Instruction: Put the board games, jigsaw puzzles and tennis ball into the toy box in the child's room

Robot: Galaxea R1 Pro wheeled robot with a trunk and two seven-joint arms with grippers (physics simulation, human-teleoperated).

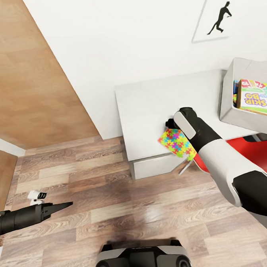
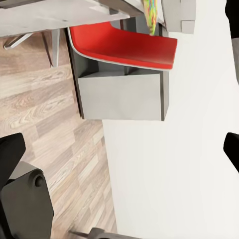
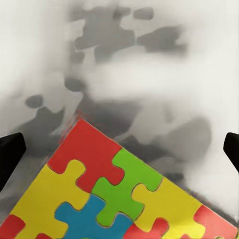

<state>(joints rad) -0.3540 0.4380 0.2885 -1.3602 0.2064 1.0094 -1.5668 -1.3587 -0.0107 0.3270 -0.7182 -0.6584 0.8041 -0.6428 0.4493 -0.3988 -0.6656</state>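
Head view: jigsaw puzzle (image 1: pixel 176 143) is seen overhanging the table (image 1: pixel 147 108) edge, directly beneath the right gripper (image 1: pixel 171 125), whose fingers are spread wide and empty. It is judged thin, light and flexible; the overhanging edge is best pinched. The left gripper is open and empty.

Head camera looks steeply down from above the robot's base onto the wood-plank floor (image 1: pixel 93 192) and the counter (image 1: pixel 155 104) corner against the white wall. Left wrist camera sits low and farther back, facing the red chair (image 2: pixel 124 47), which the head view shares. Right wrist camera hangs very close over the jigsaw puzzle (image 3: pixel 109 194), seen from above as well.
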